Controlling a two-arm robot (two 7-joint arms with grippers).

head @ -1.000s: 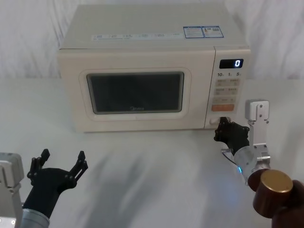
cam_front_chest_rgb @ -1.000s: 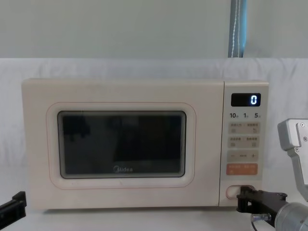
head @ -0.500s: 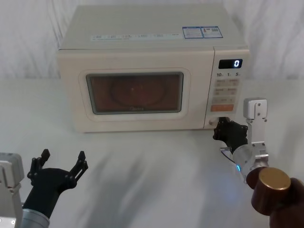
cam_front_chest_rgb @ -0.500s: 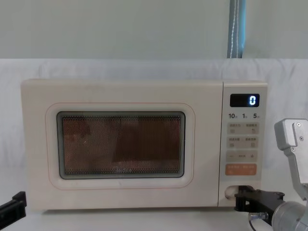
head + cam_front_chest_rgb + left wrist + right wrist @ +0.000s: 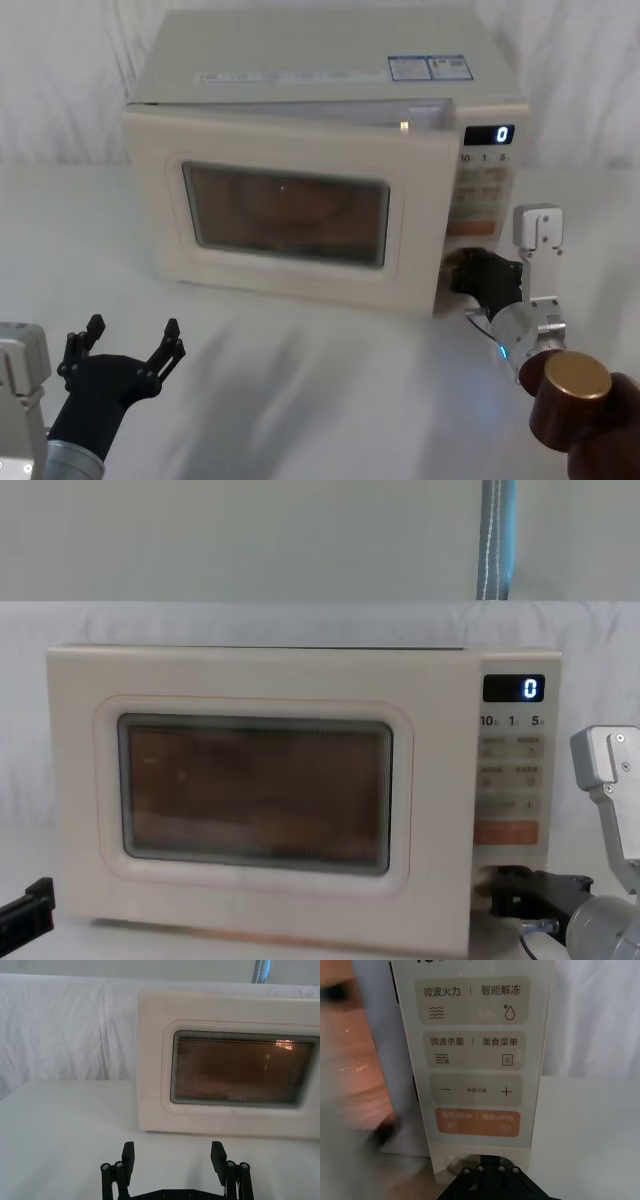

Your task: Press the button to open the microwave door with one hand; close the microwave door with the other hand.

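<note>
The microwave stands at the back middle of the white-draped table, its door swung partly out from the right side with the hinge at the left. The head view shows the gap along the door's top edge, with the latch edge standing forward of the keypad; the chest view shows the door from straight on, overlapping the keypad's left part, and the lit display reading 0. The window glows orange-brown in the head, chest and left wrist views. The right gripper is at the microwave's lower right front corner, its tip against the bottom of the keypad panel; in the right wrist view its black tip sits right at the button, which is mostly covered, just under the orange key, and the blurred door edge shows beside the panel. Whether its fingers are spread or pressed together I cannot tell. The left gripper hangs low near the table's front left corner, well apart from the microwave, fingers spread wide; the left wrist view shows its two fingertips apart, with the door's window beyond them. A brown round cap on the right arm shows near the front right. Behind the table hangs white cloth, above it a plain pale wall with a blue-grey vertical pole
</note>
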